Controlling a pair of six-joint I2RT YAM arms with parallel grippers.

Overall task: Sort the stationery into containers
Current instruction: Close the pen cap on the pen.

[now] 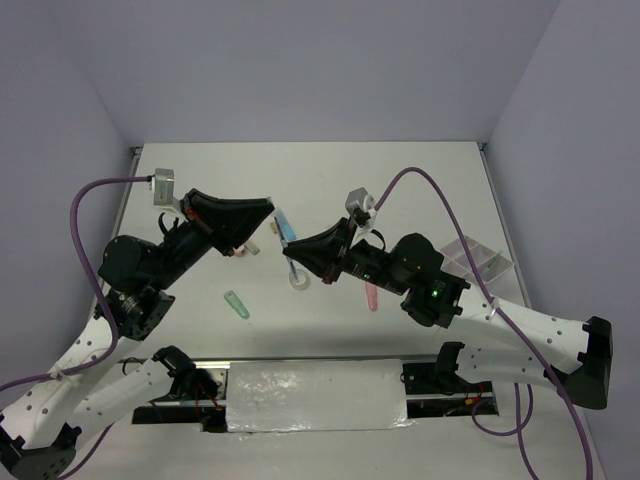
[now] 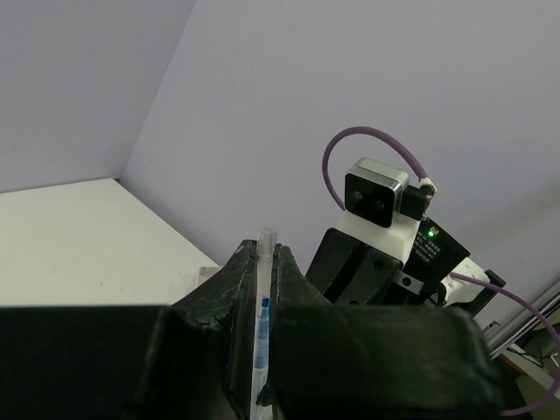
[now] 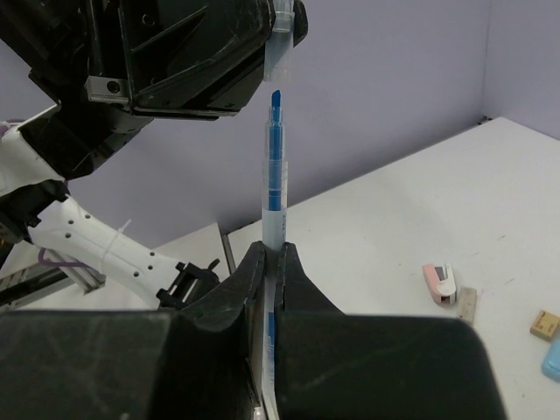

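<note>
White desk [image 1: 400, 190], both arms raised | my right fingers [image 3: 302, 284] clamp blue marker [image 3: 276, 188], left fingers [image 2: 293, 280] clamp clear cap [image 3: 282, 48] | step: likely capping | next: line tip into cap, press

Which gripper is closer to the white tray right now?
Right. The right gripper, shut on the blue marker, sits left of the tray; the left gripper, gripping the clear cap, is even farther left.

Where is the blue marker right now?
The blue marker is clamped in the right gripper over the table, tip facing the clear cap in the left gripper.
</note>
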